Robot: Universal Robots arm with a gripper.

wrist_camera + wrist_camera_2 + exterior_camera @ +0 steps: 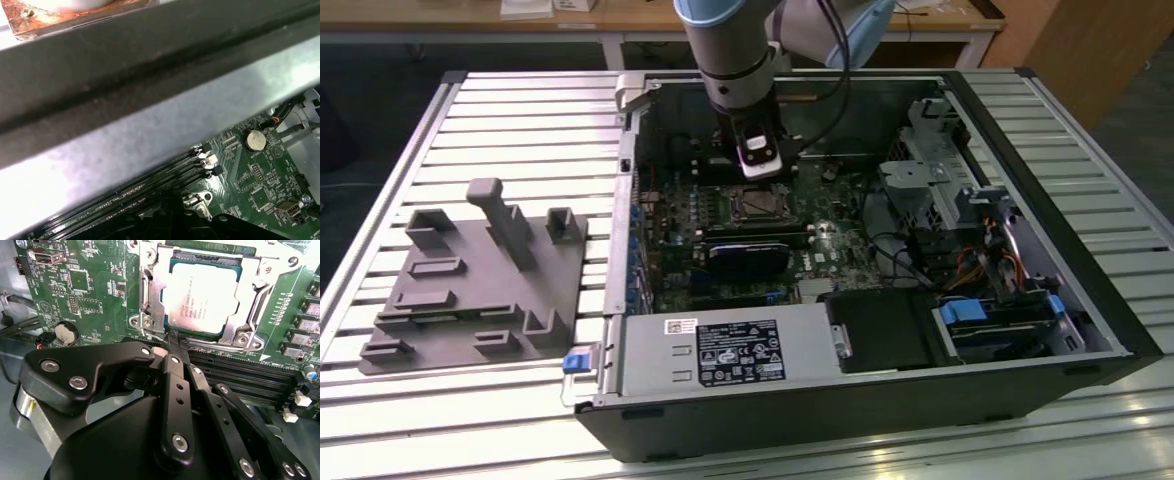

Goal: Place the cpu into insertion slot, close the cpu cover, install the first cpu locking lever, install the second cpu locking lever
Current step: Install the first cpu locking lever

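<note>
Gripper point(171, 346): fingers together, tips just beside cpu cover point(154, 270) edge, over memory slots point(235, 372).
Cpu point(202, 295): seated in insertion slot point(755, 205), silver top exposed.
Cpu cover: down flat, framing cpu.
Computer case point(854, 420): open, on slatted table point(520, 100).

1. Brightly and evenly lit from overhead in the exterior view, with hard sheen off the ribbed silver metal tabletop point(520, 110), close to washed out along its near edge.
2. Much dimmer inside the open black computer case point(854, 420); deep shadow beneath the arm.
3. Well lit and crisp in the second wrist view across the green circuit board point(90, 290), with soft glare on the pale silver-grey square cpu point(205, 295) and bright glints on the thin silvery metal cpu cover point(155, 265).
4. Slightly soft on the black gripper point(172, 340) close to that lens, with pale highlights along its rounded links.
5. Heavily blurred in the first wrist view over a broad grey metal bar point(150, 125), fading to white glare at one end; sharp only around the round silver coin battery point(255, 140).
</note>
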